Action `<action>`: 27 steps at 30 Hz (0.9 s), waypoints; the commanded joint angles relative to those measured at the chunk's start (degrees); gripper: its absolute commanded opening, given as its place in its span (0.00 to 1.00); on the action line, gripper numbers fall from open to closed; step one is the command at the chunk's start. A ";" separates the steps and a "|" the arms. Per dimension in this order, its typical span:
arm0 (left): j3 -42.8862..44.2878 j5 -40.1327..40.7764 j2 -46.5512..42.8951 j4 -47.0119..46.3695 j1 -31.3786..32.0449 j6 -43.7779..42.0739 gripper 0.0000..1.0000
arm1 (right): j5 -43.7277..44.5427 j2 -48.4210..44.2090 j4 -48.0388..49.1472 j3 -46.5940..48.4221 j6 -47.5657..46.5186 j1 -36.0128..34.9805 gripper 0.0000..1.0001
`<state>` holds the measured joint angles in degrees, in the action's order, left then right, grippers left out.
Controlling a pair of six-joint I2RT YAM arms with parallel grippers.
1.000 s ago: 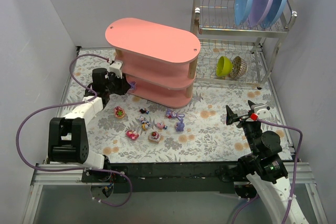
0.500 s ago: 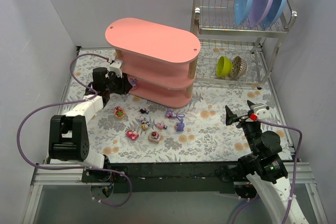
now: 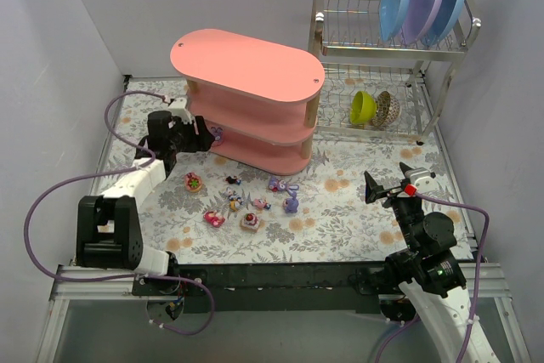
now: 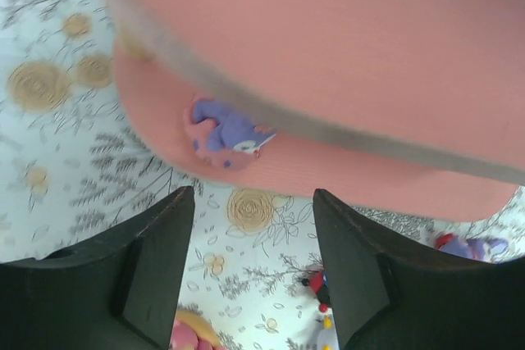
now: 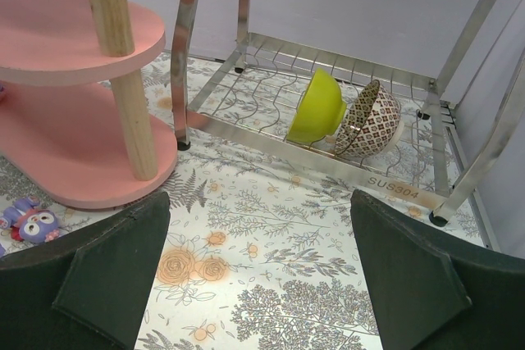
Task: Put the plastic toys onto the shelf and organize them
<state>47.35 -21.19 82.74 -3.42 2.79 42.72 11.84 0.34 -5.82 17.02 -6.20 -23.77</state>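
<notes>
Left gripper (image 4: 253,202), jaws spread, faces the purple toy (image 4: 225,133) on the pink shelf (image 4: 394,55), upper left; best retreat straight back without nudging it.

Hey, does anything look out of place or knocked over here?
Nothing broken. One purple toy lies near the rim on the bottom tier of the shelf, apparently on its side; the other toys lie loose on the table.

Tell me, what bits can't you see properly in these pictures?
- Top view: shelf lower tiers, mostly hidden under its top board.
- Top view: loose toys, too small to name.
- Left wrist view: shelf edge, blurred, too close.
- Right wrist view: dish rack top, cut off by upper edge.
</notes>
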 commanded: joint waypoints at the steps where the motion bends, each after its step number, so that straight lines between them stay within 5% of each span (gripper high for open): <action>1: -4.71 10.89 -8.64 -2.11 -0.15 12.63 0.59 | 0.20 -9.74 2.66 0.12 -0.39 -0.22 0.98; 7: -9.82 18.38 -11.02 -3.87 -0.24 24.67 0.64 | 0.21 -10.36 2.49 0.04 -0.31 -0.22 0.98; 17: -9.04 18.38 -3.47 -4.67 -0.15 28.64 0.81 | 0.29 -10.88 2.66 -0.05 -0.31 -0.22 0.98; 27: -5.96 20.49 2.42 -4.84 -0.24 29.44 0.81 | 0.64 -11.06 2.75 -0.05 -0.31 -0.14 0.98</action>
<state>38.65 -2.37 84.05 -6.72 2.79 71.61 11.86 0.34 -5.82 17.02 -6.20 -23.77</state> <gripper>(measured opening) 0.807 0.982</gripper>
